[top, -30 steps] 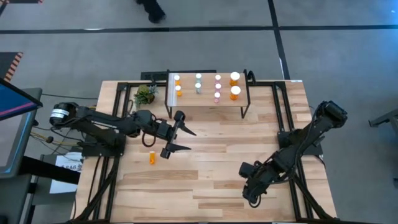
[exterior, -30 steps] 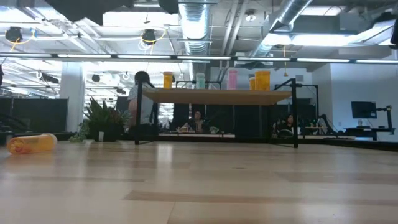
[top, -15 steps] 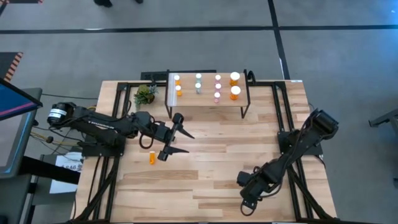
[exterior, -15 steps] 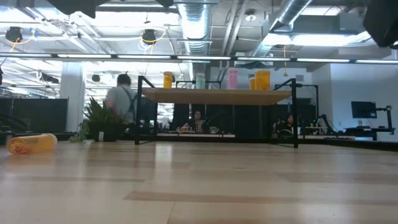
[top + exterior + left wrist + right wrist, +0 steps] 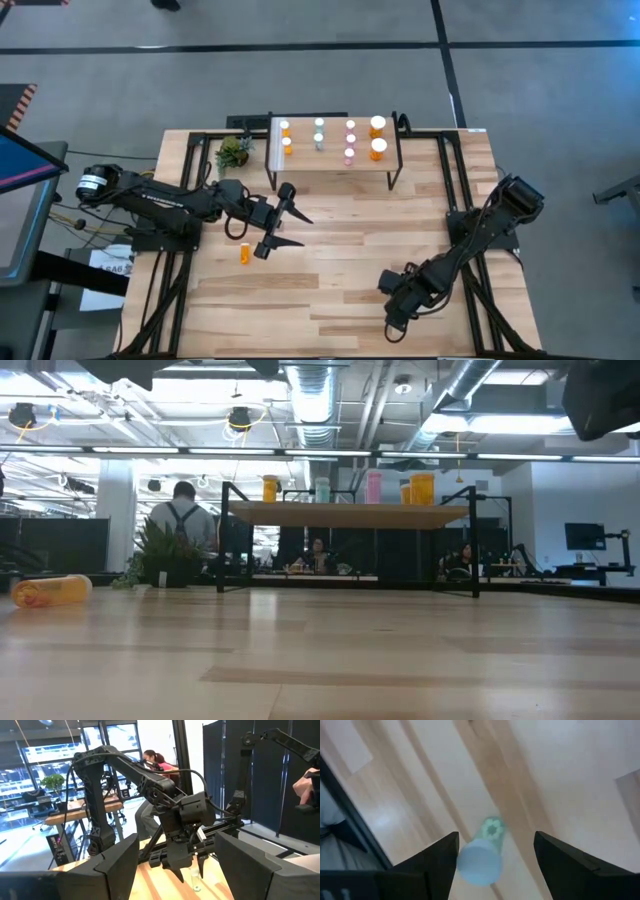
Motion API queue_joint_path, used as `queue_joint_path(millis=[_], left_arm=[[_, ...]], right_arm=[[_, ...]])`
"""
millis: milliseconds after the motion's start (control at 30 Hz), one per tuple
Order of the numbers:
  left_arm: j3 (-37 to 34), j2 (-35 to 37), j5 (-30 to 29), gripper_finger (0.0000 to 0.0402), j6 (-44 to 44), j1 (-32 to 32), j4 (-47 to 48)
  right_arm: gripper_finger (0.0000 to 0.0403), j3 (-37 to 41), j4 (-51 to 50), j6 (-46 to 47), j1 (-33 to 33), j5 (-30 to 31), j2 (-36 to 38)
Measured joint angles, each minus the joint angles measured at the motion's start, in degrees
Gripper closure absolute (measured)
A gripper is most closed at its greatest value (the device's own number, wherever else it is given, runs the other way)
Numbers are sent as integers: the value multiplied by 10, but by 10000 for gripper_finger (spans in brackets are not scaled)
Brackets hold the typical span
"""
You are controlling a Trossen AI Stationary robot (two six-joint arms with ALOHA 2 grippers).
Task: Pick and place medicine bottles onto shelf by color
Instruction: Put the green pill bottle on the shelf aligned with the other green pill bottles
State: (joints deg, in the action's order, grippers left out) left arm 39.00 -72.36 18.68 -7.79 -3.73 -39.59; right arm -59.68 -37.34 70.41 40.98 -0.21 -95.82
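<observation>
Near the table's front edge, the right gripper (image 5: 392, 322) hangs wide open over a teal bottle (image 5: 482, 854), not gripping it. Left gripper (image 5: 283, 228) gapes empty beside a fallen orange bottle (image 5: 244, 253). Nine bottles stand on the shelf (image 5: 330, 165).

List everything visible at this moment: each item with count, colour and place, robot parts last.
Shelf: one, light wood on black legs, far side of the table.
Bottles on the shelf: nine, white caps; two orange, two teal, three pink, two larger orange, in columns by colour.
Orange bottle: one, lying on the table by the left arm.
Teal bottle: one, white cap, on the table under the right pincer.
Plant: one, green, left of the shelf.
Table: one, light wood.
People: three, in the room behind, low view.
Left pincer: open, beside the fallen orange bottle.
Right pincer: open, over the teal bottle, near edge of the table.
</observation>
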Motion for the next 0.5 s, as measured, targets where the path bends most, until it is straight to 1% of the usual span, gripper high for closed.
queue_joint_path(millis=[133,367,500], left_arm=[[0,0,0,152,0,0,1],[0,0,0,152,1,0,3],[0,0,0,152,4,0,3]], right_arm=[[151,0,1,-2,-2,2,0],[226,0,1,-4,-2,1,0],[255,0,2,-4,-2,-9,0]])
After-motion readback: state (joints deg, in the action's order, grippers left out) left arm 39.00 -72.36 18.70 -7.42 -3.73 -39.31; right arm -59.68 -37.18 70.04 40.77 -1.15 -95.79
